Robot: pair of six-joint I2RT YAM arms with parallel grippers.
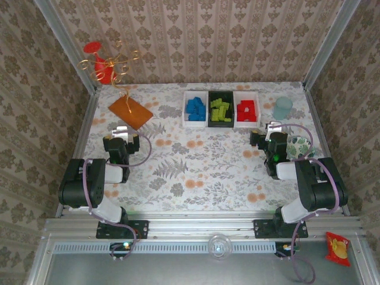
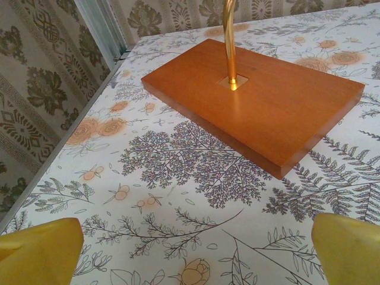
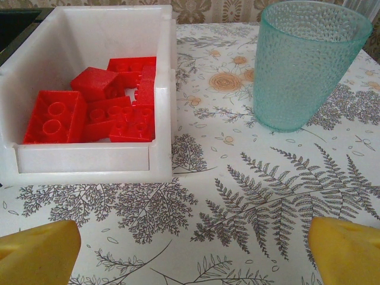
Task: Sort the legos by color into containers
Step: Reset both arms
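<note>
Top external: color-sorted legos [image 1: 221, 110] in containers [image 1: 246, 94]

On my left wrist view the gold rod [image 2: 230, 41] runs off the top edge, and both yellow fingertips [image 2: 38, 252] are clipped at the bottom corners. Right wrist view: the black bin [image 3: 12, 27] is only a sliver at upper left. Overhead, the right arm [image 1: 312, 190] covers part of the patterned bowl [image 1: 300, 145]

You see a flat orange wooden board [image 1: 130, 111] [image 2: 267, 113] at ten o'clock on the flowery table [image 1: 196, 169], with a thin gold metal rod [image 2: 230, 44] standing in its middle. A bumpy blue-green plastic cup [image 1: 282, 108] [image 3: 306, 62] stands upright at two o'clock.
</note>
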